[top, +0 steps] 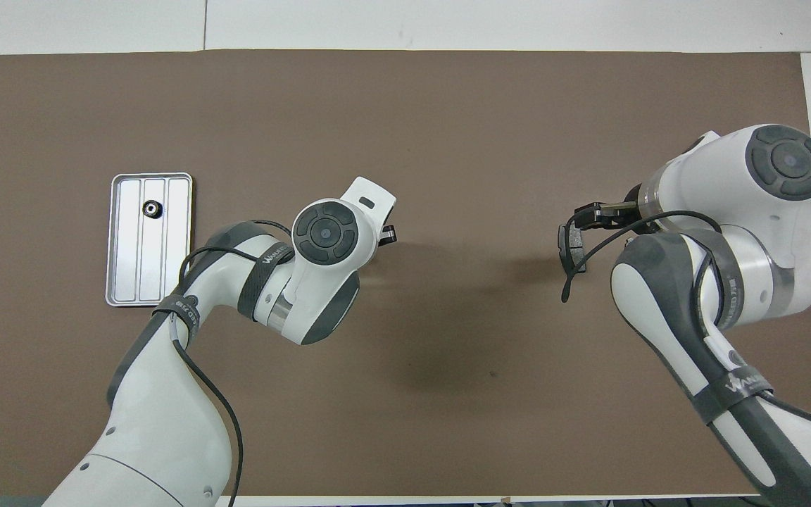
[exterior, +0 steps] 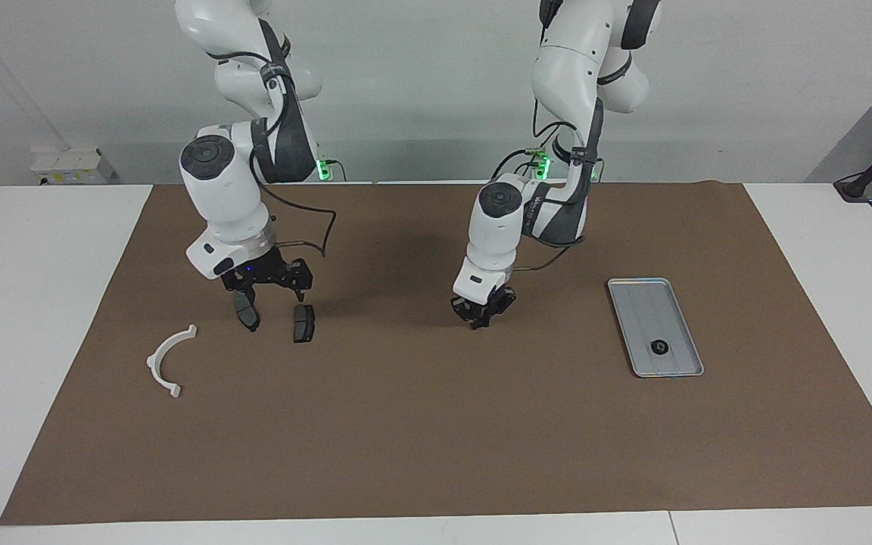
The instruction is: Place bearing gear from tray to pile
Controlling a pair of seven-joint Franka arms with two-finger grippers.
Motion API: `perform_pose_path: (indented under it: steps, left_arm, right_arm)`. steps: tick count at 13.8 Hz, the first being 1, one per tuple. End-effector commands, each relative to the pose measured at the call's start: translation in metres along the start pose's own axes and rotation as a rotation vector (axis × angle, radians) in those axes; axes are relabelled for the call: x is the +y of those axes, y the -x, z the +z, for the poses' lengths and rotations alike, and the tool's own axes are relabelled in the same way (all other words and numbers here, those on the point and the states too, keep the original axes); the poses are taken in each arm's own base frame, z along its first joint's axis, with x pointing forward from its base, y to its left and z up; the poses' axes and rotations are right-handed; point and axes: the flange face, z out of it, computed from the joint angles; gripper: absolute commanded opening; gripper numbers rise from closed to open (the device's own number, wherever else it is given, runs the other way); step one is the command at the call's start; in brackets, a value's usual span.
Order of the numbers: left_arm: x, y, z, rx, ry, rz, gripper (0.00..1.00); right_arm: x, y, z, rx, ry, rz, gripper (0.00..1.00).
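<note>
- One bearing gear (exterior: 659,347): small, dark, probably rigid, heavy for its size; lies in the tray (exterior: 636,303), toward the left arm's end of the table. Grip across the outer rim.
- Left gripper (exterior: 483,312): mid-table, jaws' state unclear.
- Right gripper (exterior: 266,284): above the pile (exterior: 303,323), jaws spread, nothing held.

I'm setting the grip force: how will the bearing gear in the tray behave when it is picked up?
The bearing gear looks small, round and dark, probably metal: likely stiff and heavy for its size. It lies flat between the ridges of the tray, so it probably won't roll now, though it may slip on the smooth metal if nudged.
</note>
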Motion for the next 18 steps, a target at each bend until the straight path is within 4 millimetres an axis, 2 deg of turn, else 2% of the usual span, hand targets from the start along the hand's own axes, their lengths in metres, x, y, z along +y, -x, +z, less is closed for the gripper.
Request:
perform_pose_path:
  steps: [1, 2, 4, 5, 8, 9, 10, 13, 15, 17, 18]
  left_arm:
    - [-0.009, -0.002, 0.0, 0.038, -0.03, 0.023, 0.93]
    - [-0.012, -0.007, -0.003, 0.033, -0.039, 0.025, 0.96]
    - [-0.052, -0.046, -0.03, 0.002, -0.086, 0.022, 0.97]
    - [-0.082, -0.065, -0.05, -0.013, -0.087, 0.074, 0.96]
    - [-0.19, -0.119, -0.07, -0.045, -0.104, 0.169, 0.96]
    - [-0.228, -0.134, -0.076, -0.053, -0.107, 0.199, 0.96]
    - [-0.258, -0.147, -0.081, -0.049, -0.104, 0.228, 0.96]
    - [-0.309, -0.159, -0.079, -0.059, -0.076, 0.259, 0.95]
    - [-0.328, -0.153, -0.07, -0.081, -0.076, 0.262, 0.91]
    - [-0.329, -0.15, -0.06, -0.083, -0.071, 0.261, 0.91]
    - [-0.329, -0.15, -0.058, -0.08, -0.069, 0.265, 0.91]
  right_arm:
    - [0.002, 0.0, -0.003, 0.006, -0.02, 0.008, 1.0]
    - [0.002, 0.0, -0.003, 0.006, -0.02, 0.008, 1.0]
    - [0.002, 0.0, -0.003, 0.006, -0.02, 0.008, 1.0]
    - [0.002, 0.0, -0.003, 0.006, -0.02, 0.008, 1.0]
    - [-0.007, 0.001, -0.004, 0.008, -0.021, 0.017, 1.0]
    - [-0.028, 0.004, -0.006, 0.014, -0.024, 0.029, 1.0]
    - [-0.059, 0.01, -0.007, 0.016, -0.028, 0.058, 1.0]
    - [-0.137, 0.033, -0.013, 0.02, -0.04, 0.121, 1.0]
    - [-0.196, 0.048, -0.012, 0.017, -0.051, 0.172, 1.0]
    - [-0.254, 0.063, 0.003, 0.006, -0.043, 0.23, 1.0]
    - [-0.277, 0.067, 0.012, 0.001, -0.045, 0.254, 1.0]
